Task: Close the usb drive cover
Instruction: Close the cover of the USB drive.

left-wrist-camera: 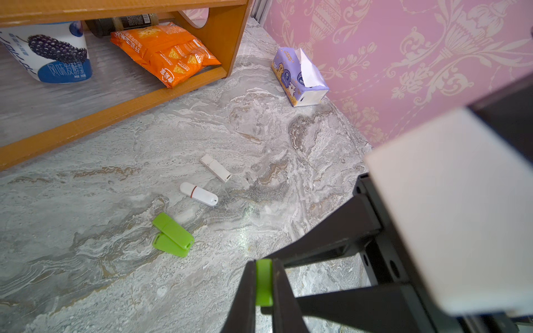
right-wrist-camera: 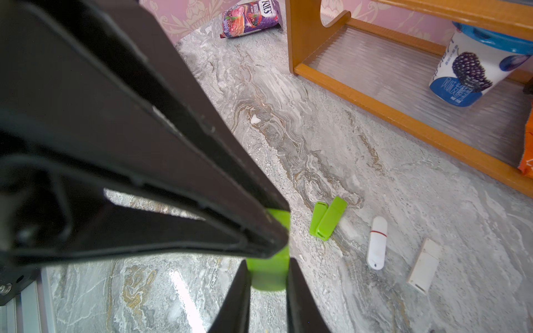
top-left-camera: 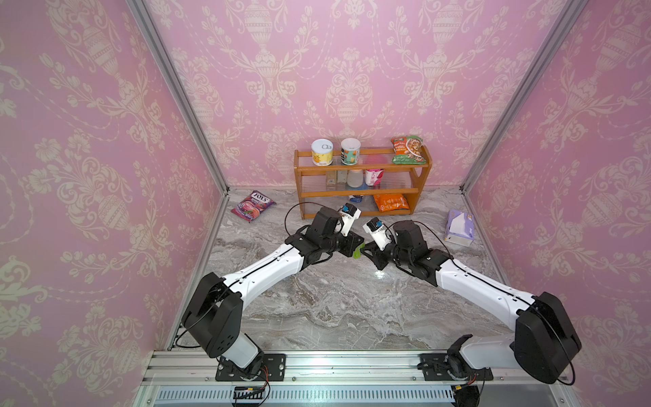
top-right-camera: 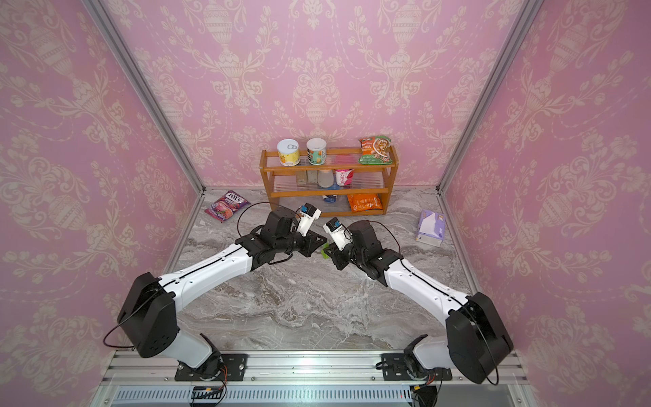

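Grey marbled counter [top-left-camera: 317, 299], pink damask-papered walls [top-left-camera: 352, 70], orange wooden rack [top-left-camera: 352, 193] at back edge. Above mid-counter, left claw [left-wrist-camera: 264, 265] and right claw [right-wrist-camera: 268, 263] both pinch one lime-green plastic USB drive [top-left-camera: 357, 253].

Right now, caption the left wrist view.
Left gripper shut on green usb drive, spare green drives on the table beyond.

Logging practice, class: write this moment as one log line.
left gripper: shut on green usb drive | right gripper: shut on same drive | closure: unclear

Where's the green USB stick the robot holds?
In both top views the green USB stick is mid-table, pinched between the left gripper and right gripper, in front of the wooden shelf.
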Controlling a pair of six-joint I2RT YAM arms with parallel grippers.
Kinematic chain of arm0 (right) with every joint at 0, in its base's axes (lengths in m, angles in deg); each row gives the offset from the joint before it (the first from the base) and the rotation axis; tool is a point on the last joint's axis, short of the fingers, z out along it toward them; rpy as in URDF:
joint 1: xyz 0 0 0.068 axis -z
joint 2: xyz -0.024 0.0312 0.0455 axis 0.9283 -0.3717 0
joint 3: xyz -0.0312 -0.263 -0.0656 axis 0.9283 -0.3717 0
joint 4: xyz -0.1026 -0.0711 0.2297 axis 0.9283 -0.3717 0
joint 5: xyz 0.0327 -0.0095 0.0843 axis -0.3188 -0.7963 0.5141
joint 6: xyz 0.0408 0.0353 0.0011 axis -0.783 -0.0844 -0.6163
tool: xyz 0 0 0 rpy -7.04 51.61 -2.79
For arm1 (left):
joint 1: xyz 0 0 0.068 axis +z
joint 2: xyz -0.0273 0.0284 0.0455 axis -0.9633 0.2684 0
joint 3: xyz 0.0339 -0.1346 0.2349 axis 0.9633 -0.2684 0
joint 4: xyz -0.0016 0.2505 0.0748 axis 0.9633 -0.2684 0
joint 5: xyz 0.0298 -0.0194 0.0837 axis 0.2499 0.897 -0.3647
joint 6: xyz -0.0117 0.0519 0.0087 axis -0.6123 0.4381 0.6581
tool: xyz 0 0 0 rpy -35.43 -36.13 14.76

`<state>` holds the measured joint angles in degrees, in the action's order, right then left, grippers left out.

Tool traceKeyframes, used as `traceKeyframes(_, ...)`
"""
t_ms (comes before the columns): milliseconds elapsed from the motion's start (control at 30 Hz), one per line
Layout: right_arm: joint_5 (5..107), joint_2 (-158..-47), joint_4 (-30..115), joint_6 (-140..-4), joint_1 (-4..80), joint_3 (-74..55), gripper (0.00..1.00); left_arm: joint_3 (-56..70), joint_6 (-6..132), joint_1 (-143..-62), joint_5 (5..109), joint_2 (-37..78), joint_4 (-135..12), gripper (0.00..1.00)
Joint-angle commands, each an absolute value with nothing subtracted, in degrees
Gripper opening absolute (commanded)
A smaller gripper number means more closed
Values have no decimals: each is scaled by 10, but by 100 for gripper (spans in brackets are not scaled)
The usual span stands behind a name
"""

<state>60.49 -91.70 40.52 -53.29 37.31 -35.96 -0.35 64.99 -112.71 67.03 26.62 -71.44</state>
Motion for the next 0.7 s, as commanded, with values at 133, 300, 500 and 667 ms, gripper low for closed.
traceKeyframes(133, 556, -853, 633, -537, 399, -313, 0, -31, 685, -1188, 684, 314, -981, 0)
traceKeyframes(300, 556, -853, 615, -526, 400, -308, 0, -33, 683, -1194, 674, 316, -983, 0)
traceKeyframes(500, 555, -848, 621, -521, 400, -316, 0, -36, 683, -1194, 677, 314, -982, 5)
traceKeyframes(667, 552, -838, 627, -515, 400, -325, 0, -36, 688, -1194, 683, 315, -987, 5)
